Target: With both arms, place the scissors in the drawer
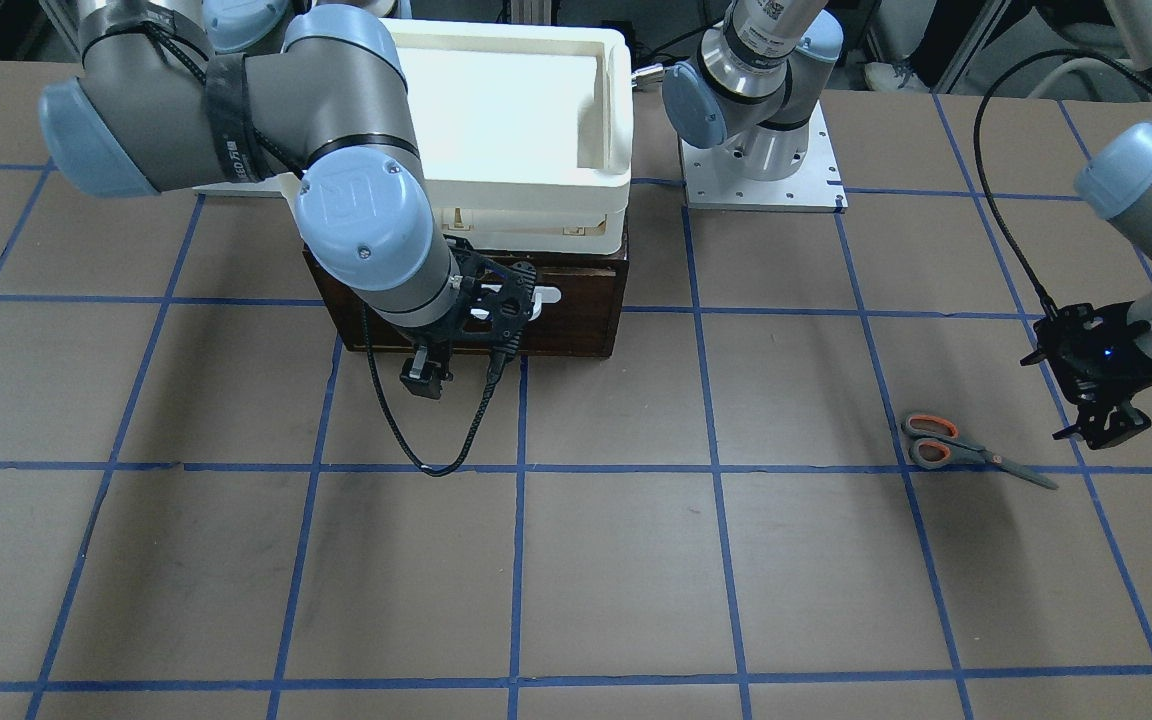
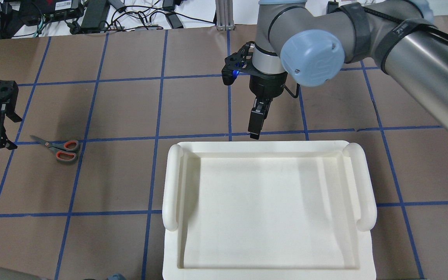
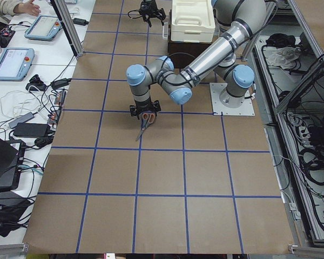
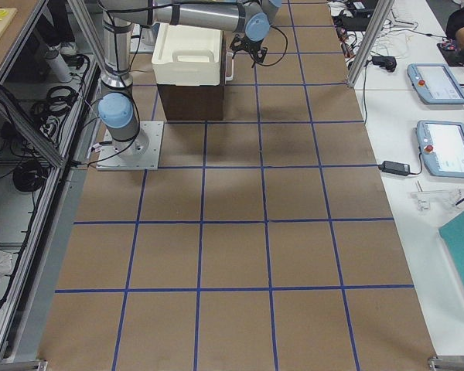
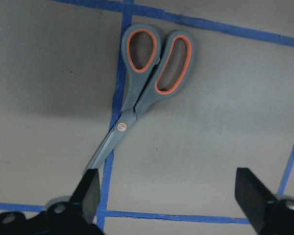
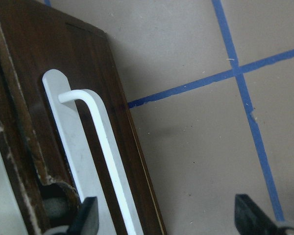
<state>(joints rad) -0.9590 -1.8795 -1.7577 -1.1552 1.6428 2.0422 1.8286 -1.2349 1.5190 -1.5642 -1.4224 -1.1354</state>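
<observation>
The scissors (image 1: 976, 452) lie flat and closed on the table, also in the overhead view (image 2: 58, 147) and the left wrist view (image 5: 147, 83). My left gripper (image 1: 1101, 430) hovers open just beyond the blade tips, its fingers (image 5: 252, 193) wide apart and empty. The dark brown drawer (image 1: 576, 310) is closed, its white bar handle (image 6: 103, 147) on the front. My right gripper (image 1: 428, 380) is open in front of the drawer, the handle bar just inside one of its fingers (image 6: 85, 218); I cannot tell if it touches.
A white plastic tray (image 2: 266, 210) sits on top of the drawer cabinet and hides it from overhead. The left arm's base plate (image 1: 761, 170) is bolted beside the cabinet. A black cable (image 1: 436, 440) hangs from the right wrist. Blue tape lines grid the brown table.
</observation>
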